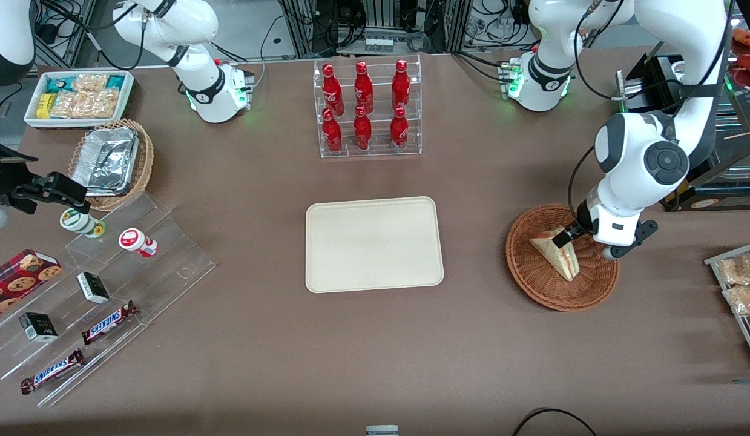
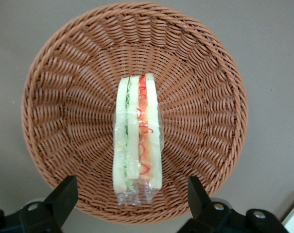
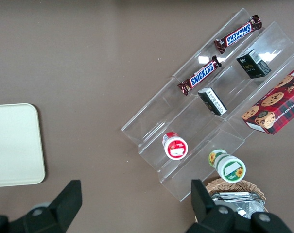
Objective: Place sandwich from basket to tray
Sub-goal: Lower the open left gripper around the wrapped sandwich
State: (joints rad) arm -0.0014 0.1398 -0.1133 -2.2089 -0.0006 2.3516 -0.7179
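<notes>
While the small triangular sandwich of white bread with red and green filling (image 2: pixel 137 138) lies in the middle of the round reddish-brown woven wicker basket (image 2: pixel 64 87), wrapped in clear film and standing on its side with the cut edge up, the task is only at its beginning. The tool (image 2: pixel 132 199) of the left arm hangs just above the sandwich, with its two dark fingers (image 2: pixel 64 194) spread wide, one on each side of the wedge and apart from it; it has hold of nothing. In my judgement the approach is nearly done, and the closing, the lifting, the carrying and the setting down are all left.

The flat cream-beige rectangular plastic tray (image 1: pixel 373 243) lies on the brown tabletop (image 1: pixel 471 351), well apart from the basket toward the parked arm's end, and nothing lies on it.

Counted: one sandwich, one reddish basket, one tray. Farther from the front camera than the tray stands a clear rack with six red bottles (image 1: pixel 362 106). Much farther toward the parked arm's end from the tray there are clear plastic steps (image 1: pixel 138 266) with two chocolate bars (image 1: pixel 108 322), two small dark boxes (image 1: pixel 93 286) and two small round cups (image 1: pixel 135 241), one red cookie box (image 1: pixel 20 272), one lighter basket with foil containers (image 1: pixel 111 163) and one white bin of snack packets (image 1: pixel 78 97).
</notes>
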